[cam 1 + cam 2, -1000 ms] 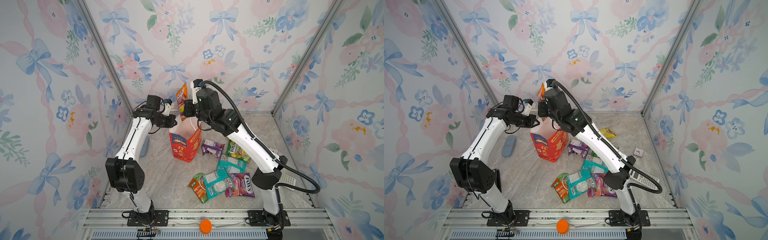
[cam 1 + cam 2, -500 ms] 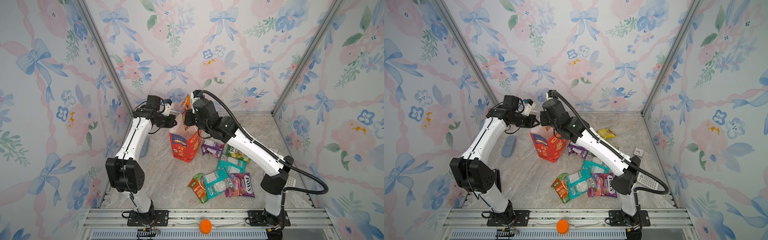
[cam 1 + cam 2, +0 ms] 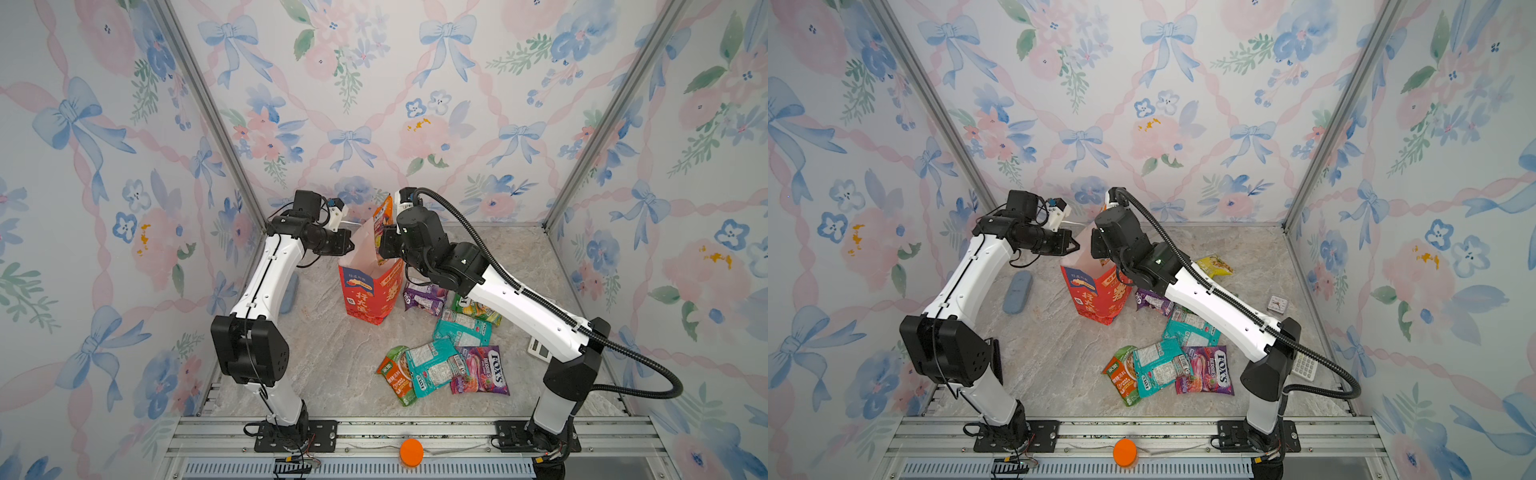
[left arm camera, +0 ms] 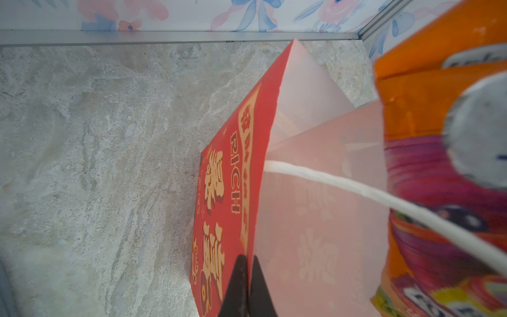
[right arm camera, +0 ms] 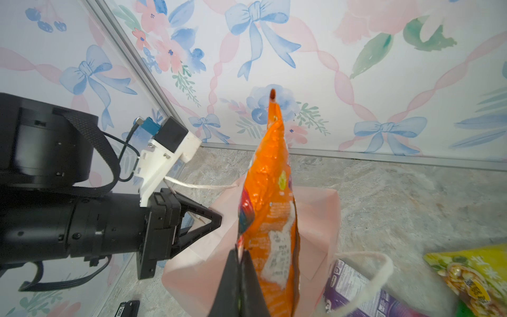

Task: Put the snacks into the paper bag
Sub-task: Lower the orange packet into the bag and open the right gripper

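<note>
Orange crinkly plastic snack packet point(image 5: 270, 208) upright at mouth of red paper carrier bag point(image 3: 365, 291), lower end seemingly inside. Pinched in right hand point(image 5: 241, 255), fingers together on its edge. Bag upright mid-tabletop, toward far edge; rim clamped by left hand point(image 4: 248, 263).

Step, as judged: insertion. Next: lower further, then release.

Legible: "RICH" on bag; "FOX'S BERRIES" on purple plastic packet point(image 3: 482, 370).

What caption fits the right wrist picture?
Right gripper pinches a crinkly orange snack packet at the open pink-lined paper bag; left gripper holds its rim.
</note>
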`<state>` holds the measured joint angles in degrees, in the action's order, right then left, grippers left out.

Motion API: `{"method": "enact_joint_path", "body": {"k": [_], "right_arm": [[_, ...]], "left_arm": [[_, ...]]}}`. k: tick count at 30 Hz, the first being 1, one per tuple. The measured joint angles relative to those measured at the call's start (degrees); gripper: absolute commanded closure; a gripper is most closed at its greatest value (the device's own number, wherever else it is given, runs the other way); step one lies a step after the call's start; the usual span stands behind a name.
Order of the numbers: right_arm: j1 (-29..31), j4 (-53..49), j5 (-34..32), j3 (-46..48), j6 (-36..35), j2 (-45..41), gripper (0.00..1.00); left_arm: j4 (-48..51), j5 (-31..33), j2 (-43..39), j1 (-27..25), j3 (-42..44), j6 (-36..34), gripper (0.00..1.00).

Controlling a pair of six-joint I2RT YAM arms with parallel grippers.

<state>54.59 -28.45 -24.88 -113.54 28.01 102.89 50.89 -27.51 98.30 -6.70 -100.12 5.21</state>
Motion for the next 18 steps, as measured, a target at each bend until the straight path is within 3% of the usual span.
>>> {"method": "enact_joint_path", "body": {"k": [18], "right_arm": [[0.0,1.4,1.7,5.0,4.9,-1.4,1.0]], "left_arm": [[-0.1,0.0,-0.3,0.0,0.4,0.0,1.0]]}}
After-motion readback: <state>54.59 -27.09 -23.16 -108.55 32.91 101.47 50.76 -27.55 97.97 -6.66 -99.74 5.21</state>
